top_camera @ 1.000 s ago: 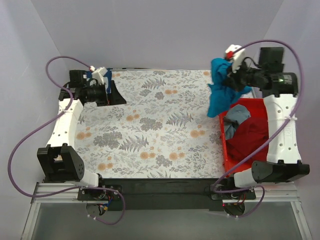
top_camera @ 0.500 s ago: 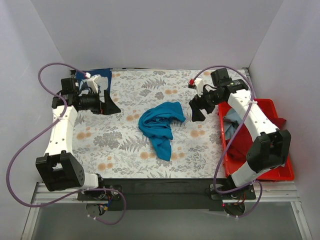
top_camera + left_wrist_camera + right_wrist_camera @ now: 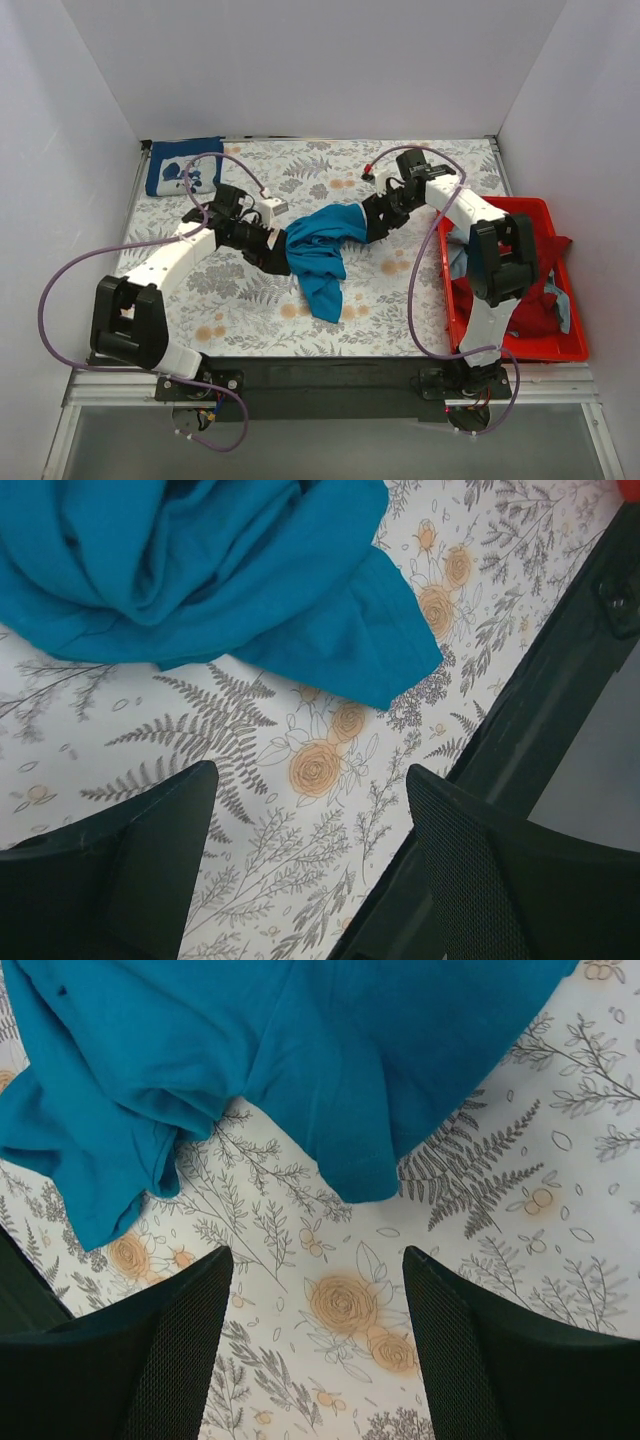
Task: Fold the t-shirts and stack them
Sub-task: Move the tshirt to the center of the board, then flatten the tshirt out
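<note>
The crumpled teal t-shirt point(image 3: 318, 255) lies on the surface point(image 3: 400, 290) between the left end effector point(image 3: 284, 256) and right end effector point(image 3: 375, 224), just ahead of both, each spread wide and empty.

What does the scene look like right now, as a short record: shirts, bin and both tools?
teal shirt: crumpled, unfolded, middle of the table
navy shirt: folded, far left corner
red bin: right edge, dark red cloth inside
left tool: open, empty, low over the table beside the teal shirt's left side
right tool: open, empty, low over the table by the teal shirt's far right edge
</note>
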